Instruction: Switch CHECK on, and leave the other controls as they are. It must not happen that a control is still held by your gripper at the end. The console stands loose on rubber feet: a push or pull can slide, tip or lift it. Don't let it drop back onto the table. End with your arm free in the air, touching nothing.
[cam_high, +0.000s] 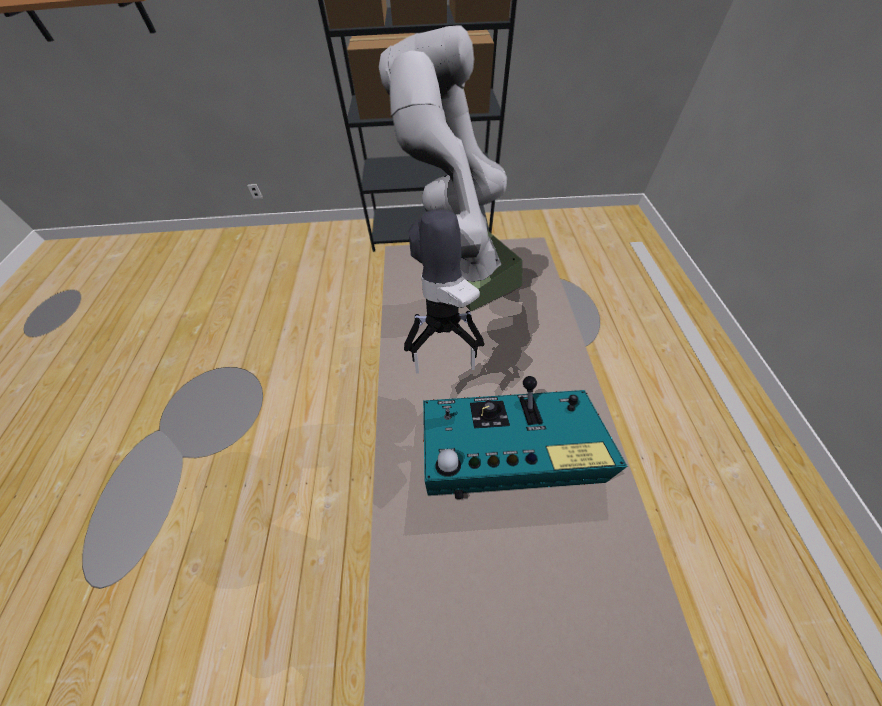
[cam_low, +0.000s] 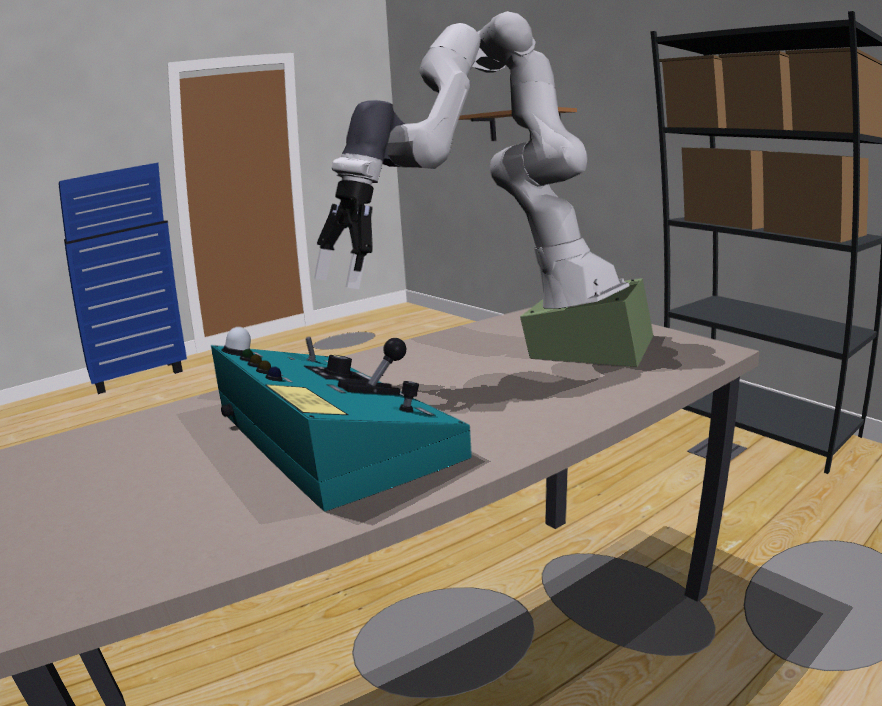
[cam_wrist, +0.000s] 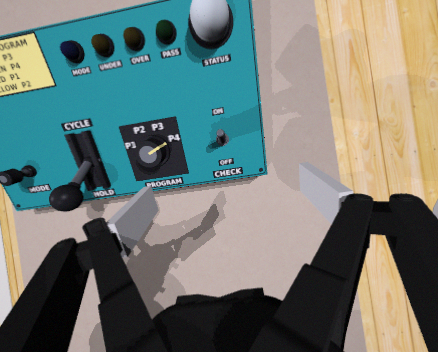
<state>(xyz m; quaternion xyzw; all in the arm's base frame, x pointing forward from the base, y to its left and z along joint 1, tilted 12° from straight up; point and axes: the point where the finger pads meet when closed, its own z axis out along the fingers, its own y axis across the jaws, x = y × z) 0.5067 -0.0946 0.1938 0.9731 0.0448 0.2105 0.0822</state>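
The teal console stands on the grey table. Its CHECK toggle is a short grey lever between the ON and OFF labels, at the console's corner nearest the arm. I cannot tell which way it leans. My gripper is open wide and empty. It hangs well above the table, just behind the console's back edge near the CHECK corner, touching nothing.
On the console are the PROGRAM knob pointing near P4, the CYCLE lever at the HOLD end, a MODE toggle, a row of dark buttons and the white STATUS dome. The arm's green base block stands behind.
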